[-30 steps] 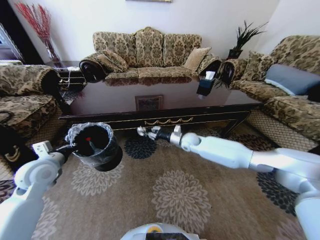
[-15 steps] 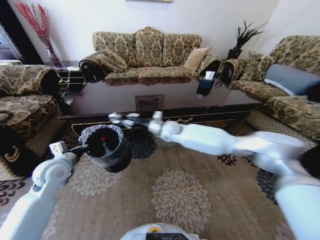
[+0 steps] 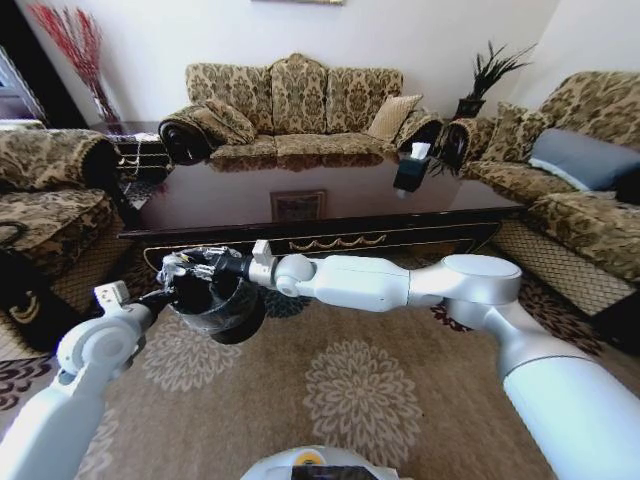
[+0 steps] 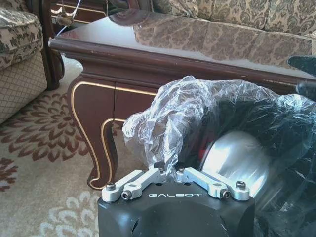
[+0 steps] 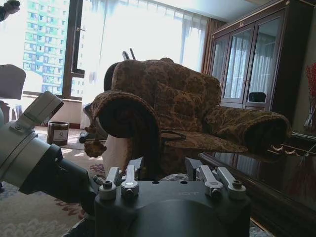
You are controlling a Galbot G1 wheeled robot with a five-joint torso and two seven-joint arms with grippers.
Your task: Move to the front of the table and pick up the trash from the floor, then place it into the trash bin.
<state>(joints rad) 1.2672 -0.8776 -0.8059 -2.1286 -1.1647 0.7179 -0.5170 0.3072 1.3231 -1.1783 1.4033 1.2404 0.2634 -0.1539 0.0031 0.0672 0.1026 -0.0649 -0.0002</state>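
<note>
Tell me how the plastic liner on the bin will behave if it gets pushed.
The liner looks thin and crinkled, so it would probably crumple and give. It sits loosely bunched over the trash bin rim, so a push might slide it off.

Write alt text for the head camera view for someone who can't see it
The robot's left gripper holds the rim of a black trash bin off the floor, while its right gripper reaches across over the bin's opening. Behind them stands a dark glossy table, with patterned sofas around it.
</note>
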